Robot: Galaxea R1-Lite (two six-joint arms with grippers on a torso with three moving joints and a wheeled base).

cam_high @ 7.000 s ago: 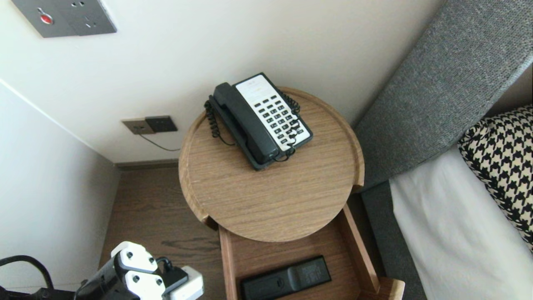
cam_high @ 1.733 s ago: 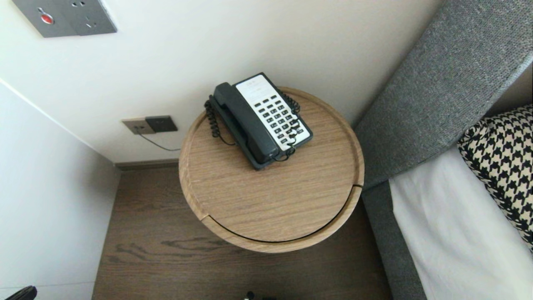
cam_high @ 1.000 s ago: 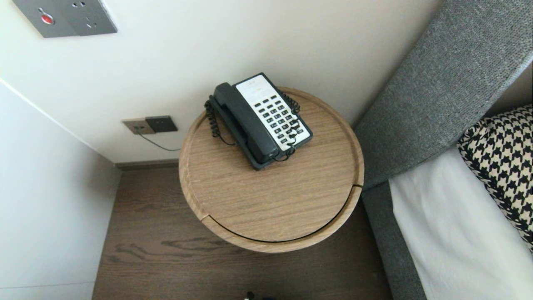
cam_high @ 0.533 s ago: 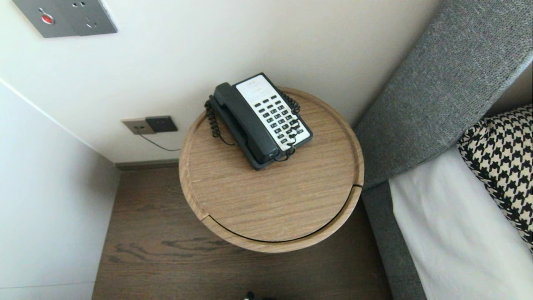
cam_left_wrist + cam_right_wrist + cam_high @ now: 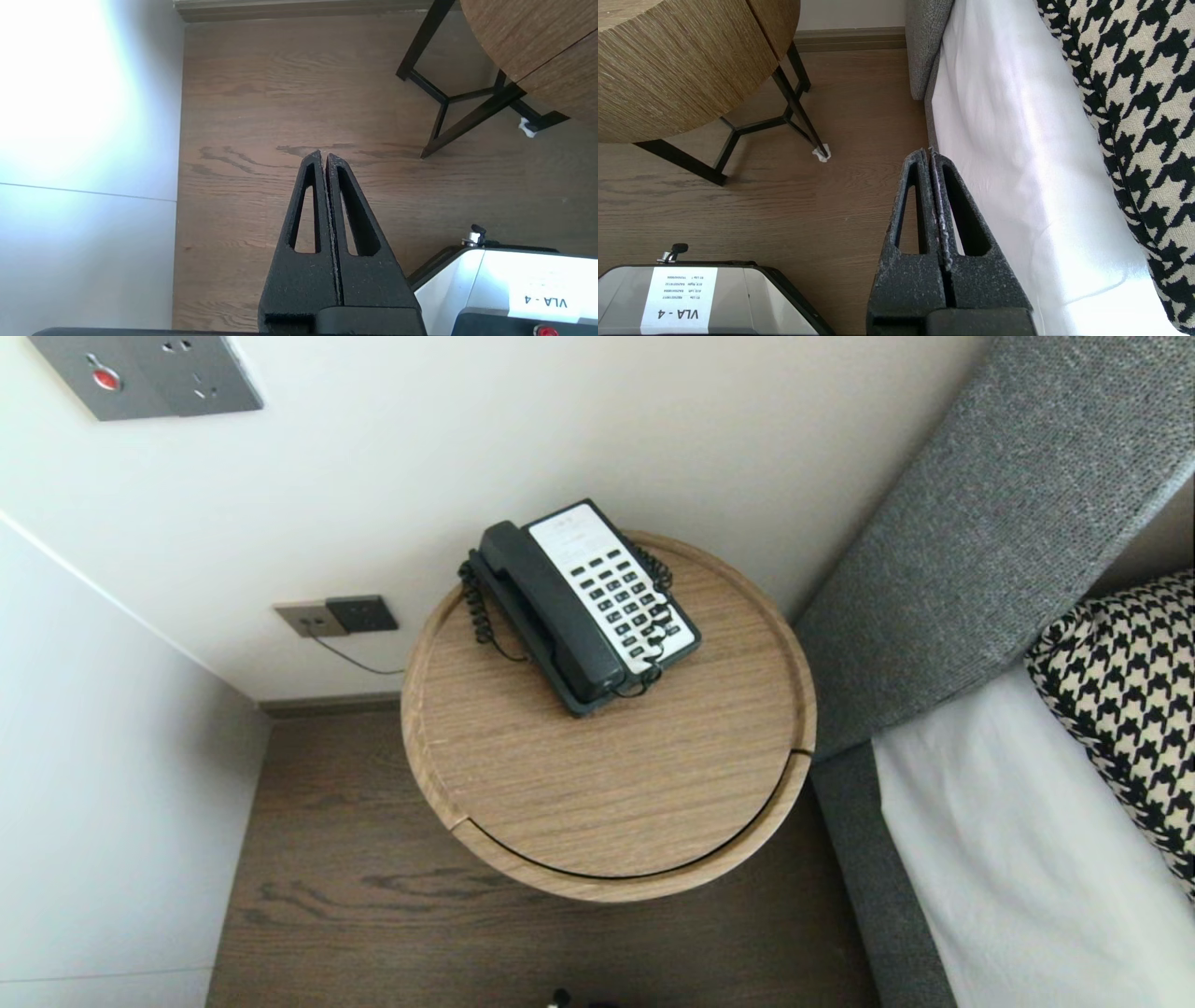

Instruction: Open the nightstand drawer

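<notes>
I find the drawer [image 5: 635, 889] shut, its curved front flush with the rim of the round bedside table [image 5: 523, 775]. A thin dark seam across the top marks its outline. I see no knob or pull. In my judgement it is stiff veneered wood, light to moderate in weight, smooth and somewhat slippery on the face, and not fragile. The surest purchase would be the lower edge of the curved front, taken from beneath, since the seam looks too narrow for a finger. The table stands on thin black legs [image 5: 439, 100], so I judge that a hard tug could shift the whole piece.

A corded telephone [image 5: 583, 607] sits at the back of the top, near the wall and well apart from the drawer.

The left gripper [image 5: 323, 155] has its fingers pressed together, empty, and hangs over the wooden floor [image 5: 261, 93] beside the table, touching nothing. The right gripper [image 5: 929, 151] is likewise closed and empty, over the floor just beside the white sheet [image 5: 1008, 154] of the bed. Neither shows in the head view.

A grey headboard [image 5: 990, 523] and a houndstooth pillow [image 5: 1130, 681] lie to the right of the table, a wall socket [image 5: 336, 616] to its left
</notes>
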